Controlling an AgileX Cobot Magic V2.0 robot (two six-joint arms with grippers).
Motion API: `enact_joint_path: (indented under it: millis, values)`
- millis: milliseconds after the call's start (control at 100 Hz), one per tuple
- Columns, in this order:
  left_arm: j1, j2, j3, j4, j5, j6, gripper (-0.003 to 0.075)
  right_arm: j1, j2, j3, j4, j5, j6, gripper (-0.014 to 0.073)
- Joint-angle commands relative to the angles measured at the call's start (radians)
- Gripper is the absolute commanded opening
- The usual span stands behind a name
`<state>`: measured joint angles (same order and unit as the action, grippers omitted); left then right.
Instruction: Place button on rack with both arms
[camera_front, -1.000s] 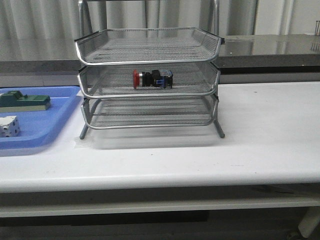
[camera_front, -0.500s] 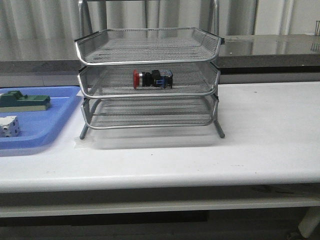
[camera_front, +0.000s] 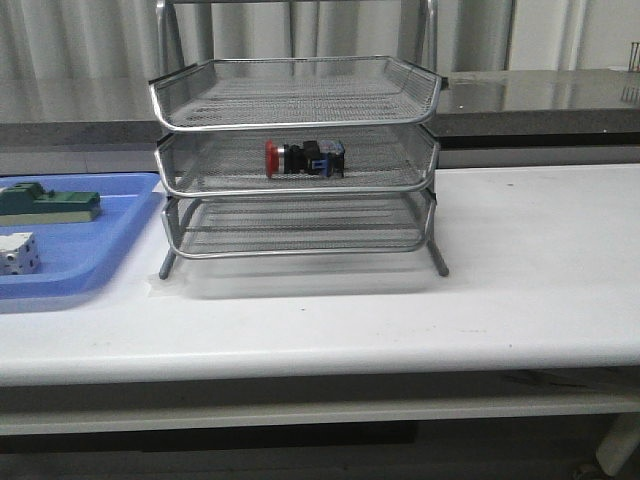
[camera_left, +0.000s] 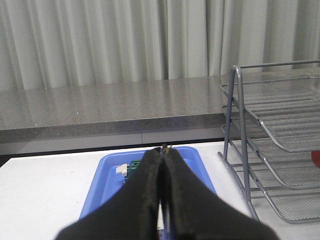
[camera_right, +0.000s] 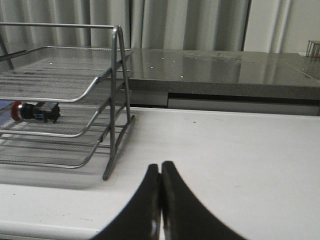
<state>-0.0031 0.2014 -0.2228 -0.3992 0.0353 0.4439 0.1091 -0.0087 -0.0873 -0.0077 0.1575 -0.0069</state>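
Observation:
The button (camera_front: 304, 158), red cap to the left and blue block to the right, lies on its side in the middle tray of the silver wire rack (camera_front: 200, 100). The right wrist view shows the button (camera_right: 35, 111) in the same tray of the rack (camera_right: 117, 90). My left gripper (camera_left: 163, 150) is shut with nothing in it, pulled back from the table over the near end of the blue tray, the rack (camera_left: 240, 130) off to its side. My right gripper (camera_right: 160, 167) is shut and empty, back over the table's near edge. Neither arm shows in the front view.
A flat blue tray (camera_front: 110, 240) sits left of the rack, holding a green-and-grey block (camera_front: 50, 204) and a white cube-like block (camera_front: 18, 252). The white table (camera_front: 540, 260) stretches bare to the right of the rack. A grey counter (camera_front: 560, 95) runs behind.

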Motion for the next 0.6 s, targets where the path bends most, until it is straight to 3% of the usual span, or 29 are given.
enact_joint_path:
  millis: [0, 590]
  values:
    - [0.000, 0.009, -0.031, -0.009, -0.080, -0.012, -0.0021, -0.031, -0.021, -0.003, -0.014, -0.085, 0.001, -0.0057]
    - [0.000, 0.009, -0.031, -0.009, -0.080, -0.012, -0.0021, -0.042, -0.022, 0.097, -0.014, -0.130, 0.001, -0.0057]
